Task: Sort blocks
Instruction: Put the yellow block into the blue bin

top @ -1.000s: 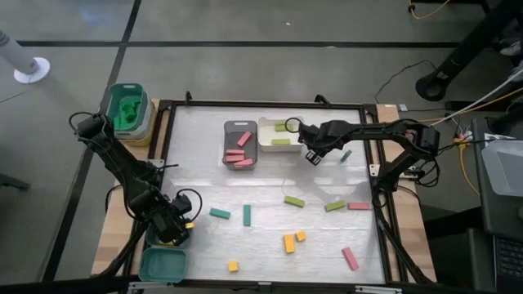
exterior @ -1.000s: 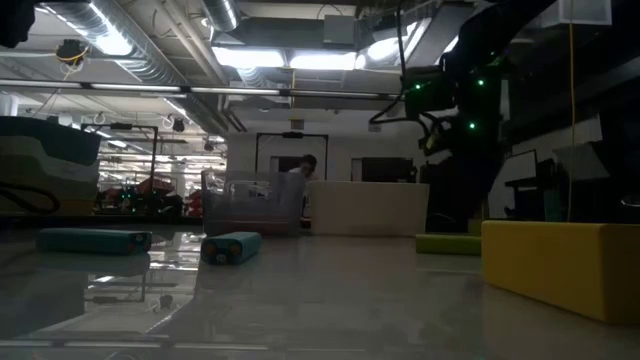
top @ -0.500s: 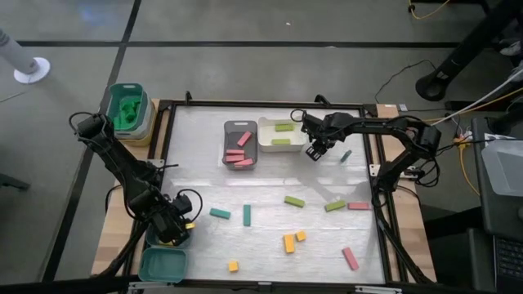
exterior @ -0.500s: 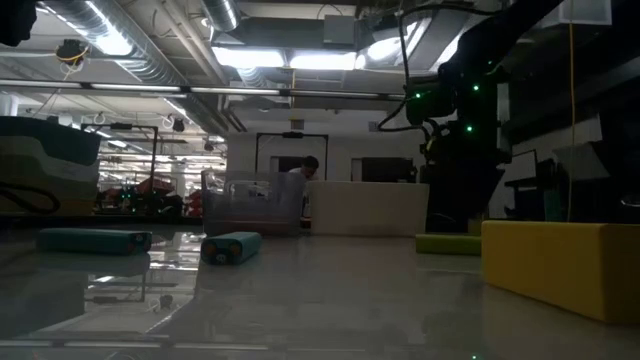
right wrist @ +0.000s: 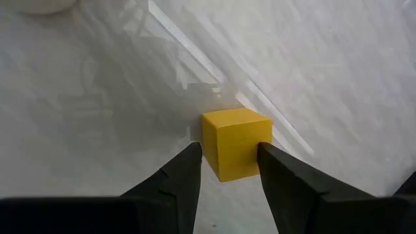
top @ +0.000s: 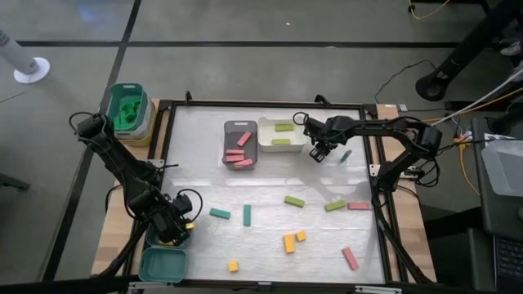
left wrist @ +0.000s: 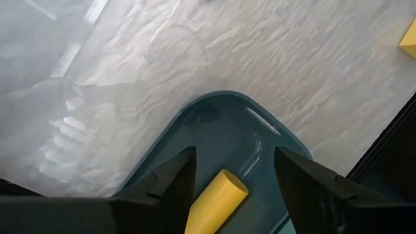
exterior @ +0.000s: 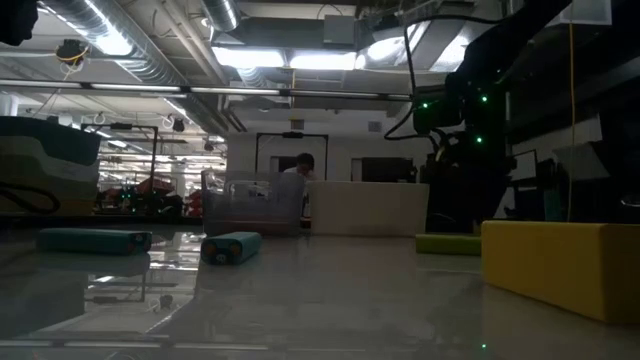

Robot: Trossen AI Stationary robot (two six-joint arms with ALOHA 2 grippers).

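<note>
My right gripper (top: 319, 152) is above the table just right of the white tray (top: 282, 144) and is part open over a yellow cube (right wrist: 235, 143). My left gripper (top: 180, 223) is open over a teal tray (left wrist: 221, 123) at the table's near left corner. A yellow bar (left wrist: 218, 198) shows between its fingers without touching them. Loose blocks lie flat on the table: teal bars (top: 219, 214) (top: 247, 215), green bars (top: 294, 201) (top: 334, 206), pink bars (top: 359, 206) (top: 350, 258), a yellow bar (top: 288, 242) and yellow cubes (top: 301, 235) (top: 233, 265). My right gripper does not hold the yellow cube between its two fingers. The fingers come from above, pointing down. The cube sits level between the fingertips, on the table surface.
A grey tray (top: 228, 143) holds pink bars, and the white tray holds green bars. A teal bar (top: 346, 155) lies right of my right gripper. A green bin (top: 127, 106) stands off the far left corner, and a second teal tray (top: 162, 263) off the near left.
My right gripper has gone a little toward the table's right edge, away from the white tray.
</note>
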